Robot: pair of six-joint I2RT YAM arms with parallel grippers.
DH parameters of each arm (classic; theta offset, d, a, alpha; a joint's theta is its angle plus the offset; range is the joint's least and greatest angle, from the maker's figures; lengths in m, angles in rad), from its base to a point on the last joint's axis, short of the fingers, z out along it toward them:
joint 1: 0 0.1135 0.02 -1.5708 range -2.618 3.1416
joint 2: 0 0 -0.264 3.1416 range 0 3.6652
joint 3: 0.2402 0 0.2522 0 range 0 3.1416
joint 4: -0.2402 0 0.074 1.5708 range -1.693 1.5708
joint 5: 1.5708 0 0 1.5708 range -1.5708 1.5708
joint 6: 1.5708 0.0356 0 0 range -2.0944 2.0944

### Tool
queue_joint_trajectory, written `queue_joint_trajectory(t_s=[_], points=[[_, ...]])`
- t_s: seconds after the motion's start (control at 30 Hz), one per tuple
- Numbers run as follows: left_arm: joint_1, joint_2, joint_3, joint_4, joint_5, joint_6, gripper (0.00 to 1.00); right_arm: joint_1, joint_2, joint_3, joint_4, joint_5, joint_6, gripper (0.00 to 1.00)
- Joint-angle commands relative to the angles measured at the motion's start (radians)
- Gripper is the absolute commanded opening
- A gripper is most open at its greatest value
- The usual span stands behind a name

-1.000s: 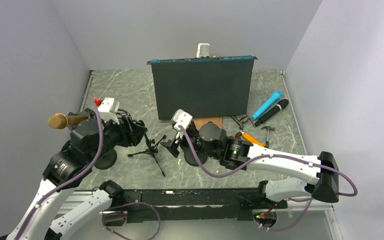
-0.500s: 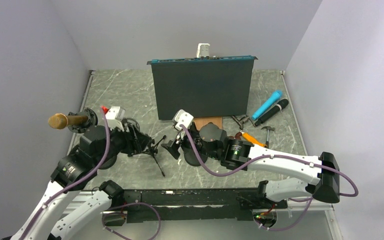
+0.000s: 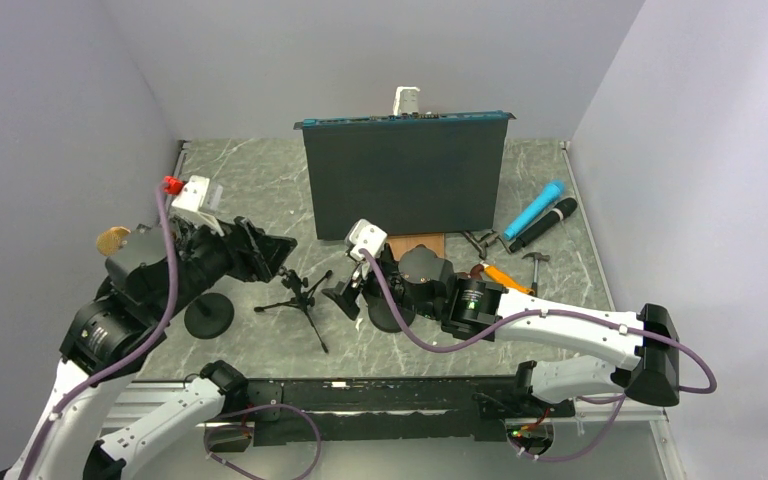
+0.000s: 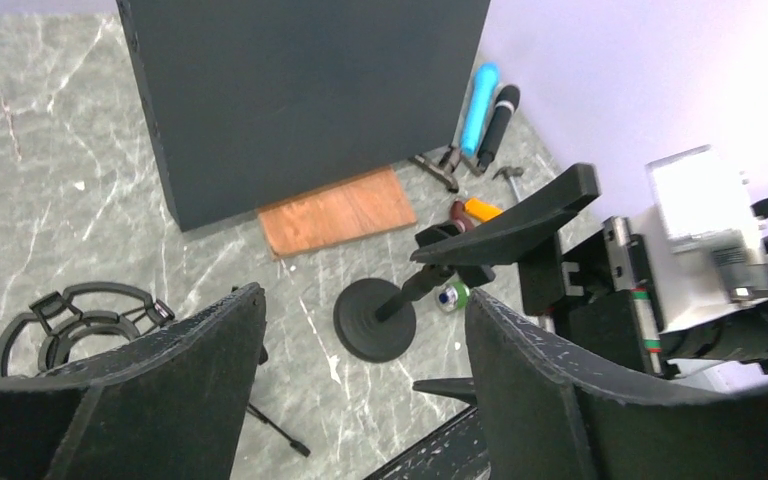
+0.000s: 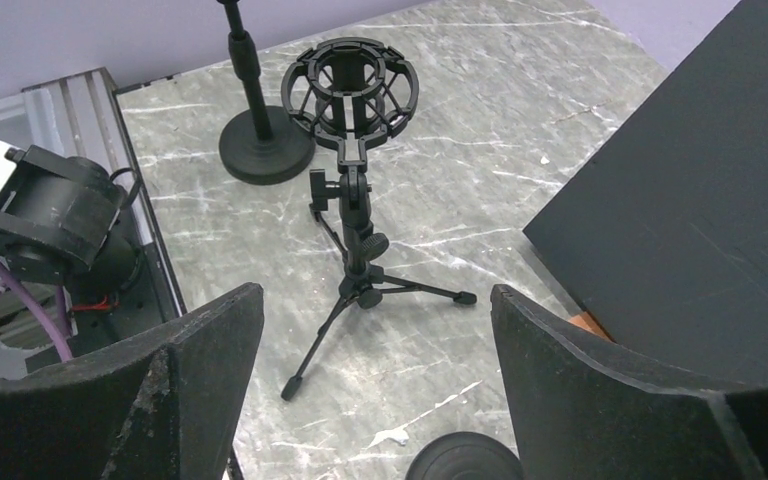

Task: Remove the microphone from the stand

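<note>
Left gripper (image 4: 362, 296) and right gripper (image 5: 375, 292) wide open, holding nothing.
The gold microphone (image 3: 112, 240) peeks out behind the left arm (image 3: 150, 280), maybe up on its stand (image 3: 208, 315), away from both grippers. The arm might bump it and tip the stand over.

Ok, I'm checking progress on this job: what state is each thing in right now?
Gold microphone: up on its stand, not gripped.
Tripod: upright, its ring empty.
Left fingers: open, empty.
Right fingers: open, empty.
Blue microphone: lying flat.
Black microphone: lying flat beside the blue one.
</note>
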Motion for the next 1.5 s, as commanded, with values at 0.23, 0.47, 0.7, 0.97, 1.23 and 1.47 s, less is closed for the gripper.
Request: queue_joint_trajectory(t_s=[0.23, 0.47, 0.7, 0.97, 1.23, 1.47], points=[[0.001, -0.099, -0.061, -0.094, -0.108, 0.001, 0.89, 0.001, 0.189, 0.156, -0.011, -0.042, 0.180, 1.00], [0.001, -0.160, -0.003, -0.195, -0.150, -0.011, 0.92, 0.096, 0.407, 0.308, -0.137, 0.207, 0.246, 1.00], [0.002, -0.197, -0.001, -0.209, -0.155, -0.021, 0.92, 0.110, 0.556, 0.318, -0.224, 0.321, 0.392, 0.85], [0.002, -0.202, 0.011, -0.221, -0.150, -0.018, 0.92, 0.117, 0.695, 0.298, -0.213, 0.308, 0.410, 0.53], [0.001, -0.216, 0.029, -0.238, -0.145, -0.035, 0.92, 0.121, 0.783, 0.296, -0.112, 0.324, 0.386, 0.38], [0.001, -0.225, 0.059, -0.255, -0.150, -0.040, 0.91, 0.107, 0.844, 0.294, -0.003, 0.417, 0.335, 0.28]])
